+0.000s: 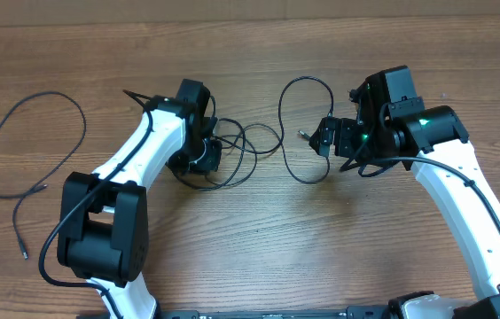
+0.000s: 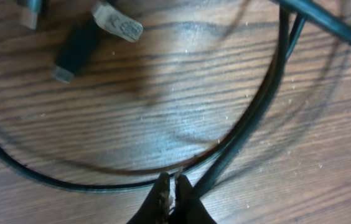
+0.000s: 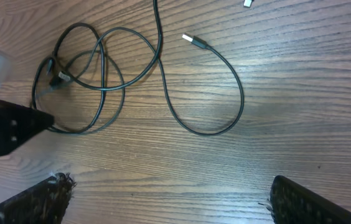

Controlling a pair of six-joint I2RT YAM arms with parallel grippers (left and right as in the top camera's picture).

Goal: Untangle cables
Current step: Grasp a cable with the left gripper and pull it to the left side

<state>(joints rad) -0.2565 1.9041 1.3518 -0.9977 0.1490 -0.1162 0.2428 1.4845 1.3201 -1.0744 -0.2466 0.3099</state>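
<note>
1. Table [image 1: 250, 230]: brown wood with dark grain, matt, speckled with fine dust.
2. Cables [image 2: 259, 106] on the table: black rubbery sheath, smooth, with a slight sheen.
3. Plug [image 3: 190, 40] on the table: bare silvery metal tip, shiny.
4. Left arm [image 1: 139, 146]: smooth white plastic shell, matt black joints.
5. Right gripper [image 3: 169, 182], fingers [image 3: 315, 202]: black, coarse, rough-edged.

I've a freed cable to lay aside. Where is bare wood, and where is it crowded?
Bare: the table between left arm and right arm, nearer than the tangled cables, and the far strip. Crowded: between left tool and right tool; a loose cable loops at the far left.
</note>
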